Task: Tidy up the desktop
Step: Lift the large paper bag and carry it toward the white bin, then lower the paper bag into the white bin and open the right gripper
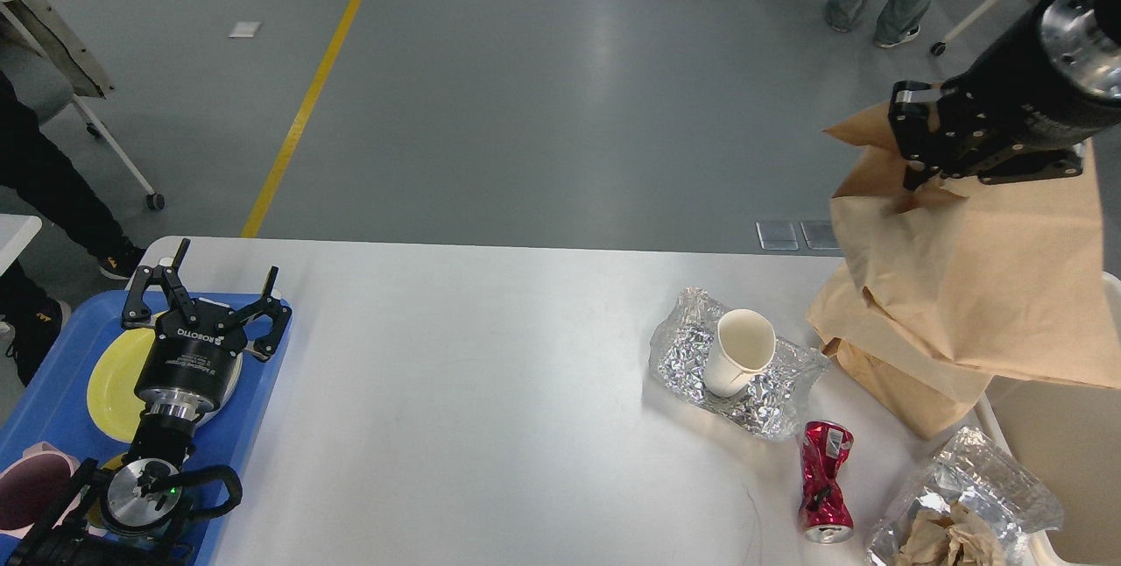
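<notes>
Desktop clearing is partway: right gripper is pinching a paper bag aloft. Left gripper is hovering wide-jawed; paper cup, foil and crushed can are awaiting removal.

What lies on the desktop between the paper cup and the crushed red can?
Head view: only crumpled foil, under the paper cup, reaching toward the crushed red can.

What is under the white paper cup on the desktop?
The white paper cup stands upright on a crumpled sheet of silver foil resting on the desktop. Anything beneath the foil is covered.
</notes>
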